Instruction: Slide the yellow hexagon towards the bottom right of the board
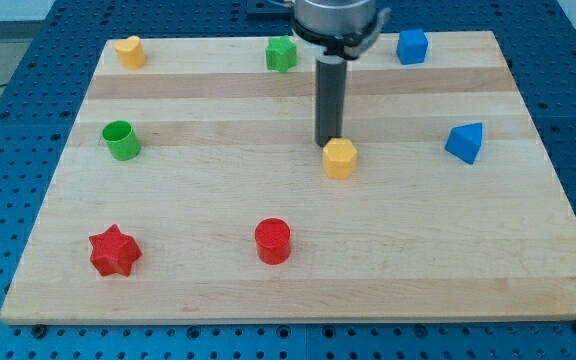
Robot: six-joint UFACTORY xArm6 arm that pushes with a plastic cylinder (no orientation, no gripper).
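The yellow hexagon (340, 158) sits a little right of the board's middle. My tip (327, 142) stands right at the hexagon's upper left edge, touching it or nearly so. The rod runs straight up from there to the arm at the view's top.
On the wooden board (418, 260): a yellow block (130, 51) at top left, a green star (281, 54) at top middle, a blue cube (412, 46) at top right, a blue triangular block (465, 142) at right, a green cylinder (121, 140) at left, a red star (115, 251) at bottom left, a red cylinder (272, 241) at bottom middle.
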